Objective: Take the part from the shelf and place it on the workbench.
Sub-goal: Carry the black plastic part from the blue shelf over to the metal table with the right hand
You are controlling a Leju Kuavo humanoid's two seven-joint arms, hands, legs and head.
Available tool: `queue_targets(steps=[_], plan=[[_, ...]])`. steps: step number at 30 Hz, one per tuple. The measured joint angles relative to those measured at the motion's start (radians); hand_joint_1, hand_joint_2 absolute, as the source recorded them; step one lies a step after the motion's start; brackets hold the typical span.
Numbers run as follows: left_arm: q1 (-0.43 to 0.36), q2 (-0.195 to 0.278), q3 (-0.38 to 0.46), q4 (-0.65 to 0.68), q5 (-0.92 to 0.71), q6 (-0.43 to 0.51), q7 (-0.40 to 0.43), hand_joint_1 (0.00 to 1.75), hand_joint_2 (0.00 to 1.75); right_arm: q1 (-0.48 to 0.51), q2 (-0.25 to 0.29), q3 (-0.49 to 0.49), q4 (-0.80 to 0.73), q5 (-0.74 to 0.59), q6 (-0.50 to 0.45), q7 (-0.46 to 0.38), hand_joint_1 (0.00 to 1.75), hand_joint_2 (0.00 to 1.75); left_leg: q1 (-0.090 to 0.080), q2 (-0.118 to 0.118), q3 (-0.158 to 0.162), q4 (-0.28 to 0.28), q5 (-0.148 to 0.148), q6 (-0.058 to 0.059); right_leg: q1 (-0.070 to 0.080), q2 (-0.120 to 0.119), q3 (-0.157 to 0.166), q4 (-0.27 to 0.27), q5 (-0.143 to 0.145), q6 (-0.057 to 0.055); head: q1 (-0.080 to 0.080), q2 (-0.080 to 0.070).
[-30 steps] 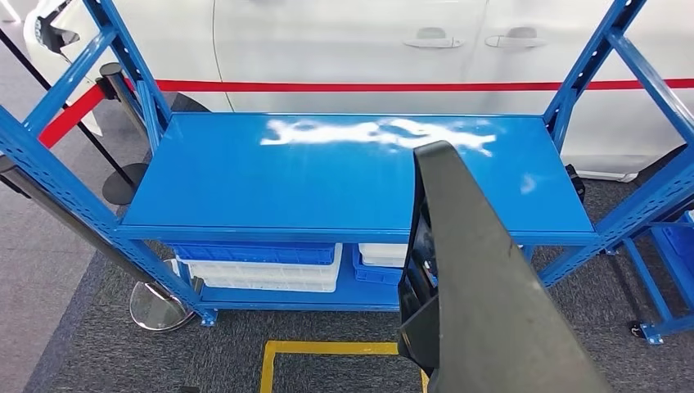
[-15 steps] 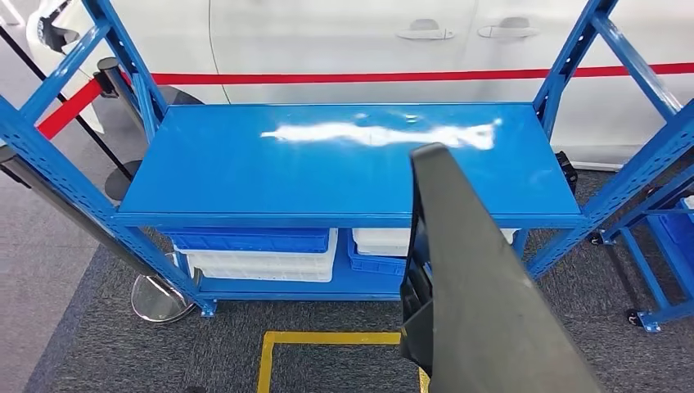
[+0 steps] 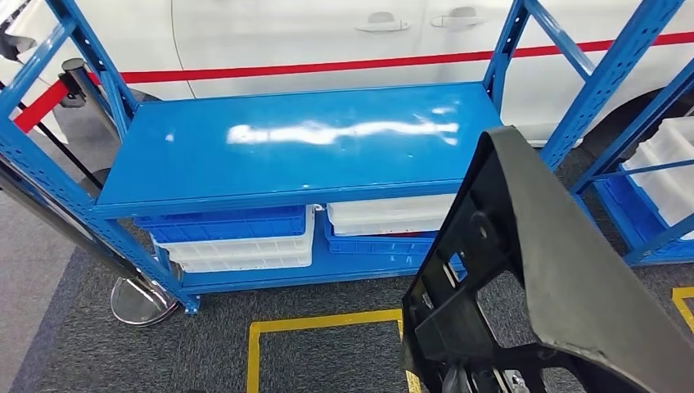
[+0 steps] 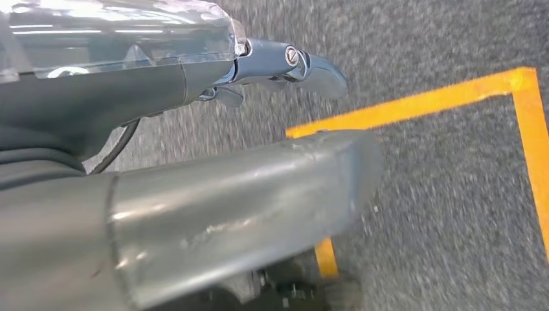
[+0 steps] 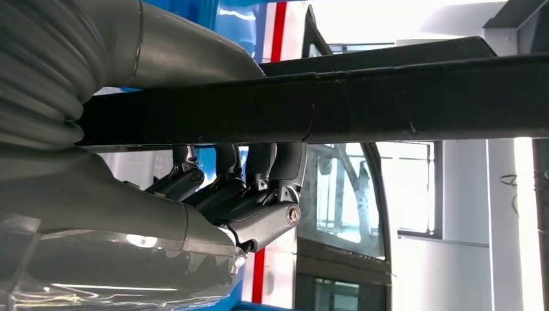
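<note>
With the right hand (image 5: 246, 207) clasping the black part (image 3: 524, 270), carry it level and steady toward the workbench (image 3: 205, 176), keeping it clear of the uprights.

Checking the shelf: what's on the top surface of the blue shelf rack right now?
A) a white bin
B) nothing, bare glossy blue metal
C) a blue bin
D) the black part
B: in the head view the glossy blue metal shelf rack top shows just glare, the white and blue plastic bins sit on the lower shelf, and the large black ribbed plastic part is in front of it, off the surface.
</note>
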Motion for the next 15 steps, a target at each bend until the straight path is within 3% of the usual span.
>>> queue_targets(steps=[2,3,4,5,7,9,10,12,13,15], plan=[[0.004,0.000,0.002,0.000,0.008,0.008,0.000,0.00,0.00,0.012,0.014,-0.039,0.003,-0.001,0.026,-0.001,1.75,1.75,-0.001,0.029,-0.010,0.002,0.005,0.003,-0.005,-0.026,-0.055,0.131,-0.076,0.010,0.005,0.000],[0.006,0.001,0.004,0.000,0.011,0.012,0.000,0.00,0.00,0.018,0.020,-0.058,0.004,-0.001,0.038,-0.001,1.75,1.75,-0.001,0.044,-0.014,0.004,0.006,0.002,-0.009,-0.031,-0.072,0.181,-0.097,0.015,0.005,0.000],[0.007,0.001,0.006,0.000,0.013,0.015,0.000,0.00,0.00,0.026,0.027,-0.079,0.006,-0.001,0.050,-0.001,1.75,1.75,-0.001,0.057,-0.018,0.007,0.007,0.000,-0.013,-0.035,-0.071,0.199,-0.098,0.020,0.005,0.000],[0.007,0.001,0.008,0.000,0.013,0.018,0.000,0.00,0.00,0.034,0.035,-0.099,0.006,-0.001,0.063,-0.001,1.75,1.75,0.001,0.070,-0.020,0.011,0.006,-0.003,-0.017,-0.041,-0.049,0.176,-0.082,0.024,0.005,0.000],[0.007,0.001,0.012,0.000,0.014,0.023,-0.002,0.00,0.00,0.047,0.053,-0.140,0.006,0.000,0.094,-0.001,1.75,1.75,0.002,0.092,-0.021,0.021,-0.001,-0.013,-0.021,-0.077,0.035,0.048,-0.033,0.027,0.006,0.000],[0.008,0.003,0.019,0.000,0.017,0.029,-0.006,0.00,0.00,0.055,0.072,-0.182,0.000,-0.003,0.139,-0.001,1.75,1.75,-0.002,0.111,-0.023,0.035,-0.011,-0.027,-0.016,-0.110,0.087,-0.047,-0.012,0.015,0.005,0.000],[0.007,0.004,0.021,0.000,0.018,0.032,-0.009,0.00,0.00,0.059,0.081,-0.202,-0.005,-0.006,0.161,-0.001,1.75,1.75,-0.005,0.120,-0.024,0.039,-0.014,-0.033,-0.012,-0.115,0.091,-0.059,-0.014,0.007,0.003,0.000],[0.006,0.008,0.025,0.000,0.023,0.035,-0.019,0.00,0.00,0.068,0.102,-0.242,-0.019,-0.014,0.198,-0.002,1.75,1.75,-0.006,0.137,-0.021,0.041,-0.018,-0.044,-0.009,-0.094,0.083,-0.058,-0.012,-0.010,0.000,0.000],[0.005,0.010,0.026,0.000,0.026,0.036,-0.025,0.00,0.00,0.071,0.114,-0.262,-0.026,-0.021,0.214,-0.002,1.75,1.75,-0.004,0.132,-0.021,0.046,-0.025,-0.049,-0.009,-0.084,0.081,-0.060,-0.010,-0.016,0.000,0.000],[0.006,0.016,0.030,0.000,0.030,0.036,-0.037,0.00,0.00,0.073,0.139,-0.295,-0.040,-0.037,0.245,-0.002,1.75,1.75,0.002,0.088,-0.044,0.104,-0.068,-0.057,-0.013,-0.065,0.077,-0.064,-0.004,-0.029,-0.004,0.000]])
